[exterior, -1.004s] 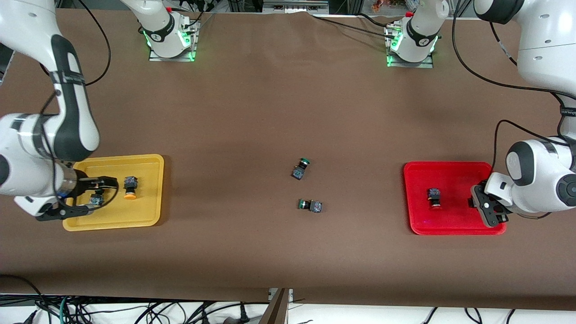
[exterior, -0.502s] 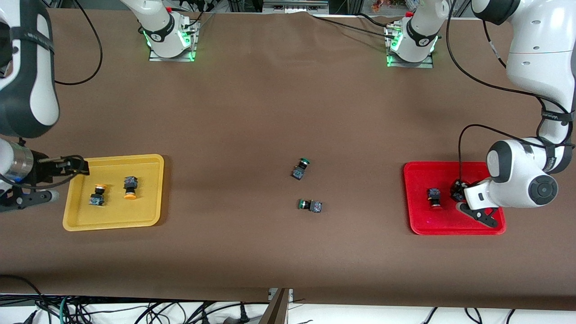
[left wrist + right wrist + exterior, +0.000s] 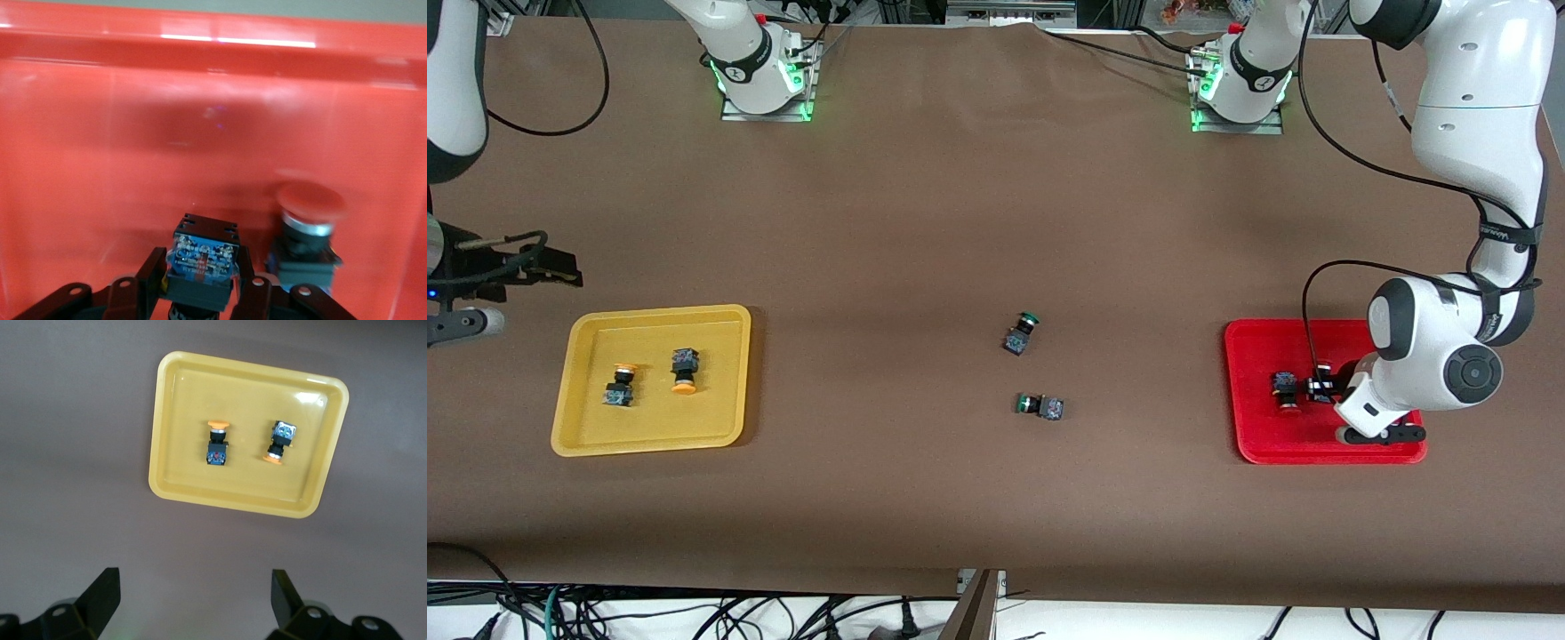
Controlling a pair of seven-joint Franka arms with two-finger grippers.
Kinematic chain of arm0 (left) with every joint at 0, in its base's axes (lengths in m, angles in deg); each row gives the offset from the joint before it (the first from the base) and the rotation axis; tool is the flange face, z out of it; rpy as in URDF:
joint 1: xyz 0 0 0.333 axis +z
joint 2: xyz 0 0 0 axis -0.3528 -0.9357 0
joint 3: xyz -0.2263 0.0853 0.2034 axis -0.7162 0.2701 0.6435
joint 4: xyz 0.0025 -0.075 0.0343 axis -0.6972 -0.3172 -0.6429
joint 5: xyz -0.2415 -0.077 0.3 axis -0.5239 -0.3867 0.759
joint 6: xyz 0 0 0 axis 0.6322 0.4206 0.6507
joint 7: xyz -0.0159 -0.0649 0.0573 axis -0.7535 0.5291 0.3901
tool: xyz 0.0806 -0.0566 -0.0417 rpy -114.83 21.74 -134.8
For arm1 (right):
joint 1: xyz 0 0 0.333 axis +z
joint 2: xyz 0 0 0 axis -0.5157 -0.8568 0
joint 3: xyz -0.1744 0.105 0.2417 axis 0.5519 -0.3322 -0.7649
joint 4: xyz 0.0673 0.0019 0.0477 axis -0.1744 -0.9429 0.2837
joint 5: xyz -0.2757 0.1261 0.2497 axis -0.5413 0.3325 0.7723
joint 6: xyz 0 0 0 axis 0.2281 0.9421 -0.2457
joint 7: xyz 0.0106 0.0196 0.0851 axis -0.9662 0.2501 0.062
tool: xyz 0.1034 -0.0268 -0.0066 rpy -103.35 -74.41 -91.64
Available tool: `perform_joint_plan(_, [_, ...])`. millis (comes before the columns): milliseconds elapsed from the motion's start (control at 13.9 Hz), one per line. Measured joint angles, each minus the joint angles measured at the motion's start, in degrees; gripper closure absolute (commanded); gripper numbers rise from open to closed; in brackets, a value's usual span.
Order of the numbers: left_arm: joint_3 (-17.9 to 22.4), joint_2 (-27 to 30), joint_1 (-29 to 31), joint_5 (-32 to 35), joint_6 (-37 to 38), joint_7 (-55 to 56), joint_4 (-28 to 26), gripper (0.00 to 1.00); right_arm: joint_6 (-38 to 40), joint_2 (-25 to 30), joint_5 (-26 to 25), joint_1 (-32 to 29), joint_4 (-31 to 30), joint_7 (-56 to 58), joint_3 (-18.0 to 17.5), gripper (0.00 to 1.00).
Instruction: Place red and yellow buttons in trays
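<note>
The yellow tray [image 3: 720, 418] holds two yellow buttons [image 3: 619, 388] [image 3: 684, 370]. My right gripper [image 3: 565, 269] is open and empty, up over the bare table beside the tray at the right arm's end. Its wrist view shows the tray [image 3: 175, 495] and both buttons [image 3: 217, 445] [image 3: 279, 441] from above, past the gripper [image 3: 193, 593]. The red tray [image 3: 1316, 449] holds one red button [image 3: 1285, 391]. My left gripper [image 3: 1323, 388] is low in that tray, shut on a second red button [image 3: 200, 257] by its dark body, close beside the first [image 3: 308, 223]. The held cap is hidden.
Two green-capped buttons [image 3: 1021, 333] [image 3: 1040, 406] lie on the brown table near its middle, between the trays. The red tray's wall [image 3: 200, 47] rises well past the held button.
My right gripper has let go of a yellow button in the yellow tray and drawn back off the tray. My left gripper has carried its button across the red tray toward the other red button.
</note>
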Motion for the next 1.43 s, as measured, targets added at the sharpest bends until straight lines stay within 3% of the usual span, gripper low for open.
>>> perform_joint_plan(72, [0.26,-0.11,0.22,0.00,-1.25,2.41,-0.05,1.00,-0.01,1.22,0.00,0.01,-1.22,-1.18,-0.21,0.00])
perform_joint_plan(143, [0.59,-0.28,0.32,0.00,-2.35,4.09,-0.10,0.83,-0.03,2.10,0.00,0.05,-2.20,-2.02,-0.50,0.00])
perform_joint_plan(215, [0.88,-0.50,0.38,0.00,-3.36,5.16,-0.14,0.37,-0.13,2.80,0.00,0.08,-2.90,-2.55,-0.75,0.00])
perform_joint_plan(287, [1.08,-0.80,0.44,0.00,-4.65,5.66,-0.15,0.00,-0.50,3.39,0.00,0.11,-3.18,-2.71,-0.85,0.00])
perform_joint_plan(717, [0.96,1.32,0.97,0.00,-5.25,5.85,0.82,0.00,-4.32,9.93,0.00,0.11,-6.03,-2.82,-0.87,0.00])
perform_joint_plan(1004, [-0.02,10.85,-0.06,0.00,7.08,5.69,2.13,0.00,-2.43,13.93,0.00,0.11,-9.78,-3.10,-0.99,0.00])
perform_joint_plan(1435, [-5.71,27.43,-0.40,-0.02,25.07,2.17,1.92,0.00,-1.03,14.07,0.00,0.11,-11.57,-4.41,-1.18,0.00])
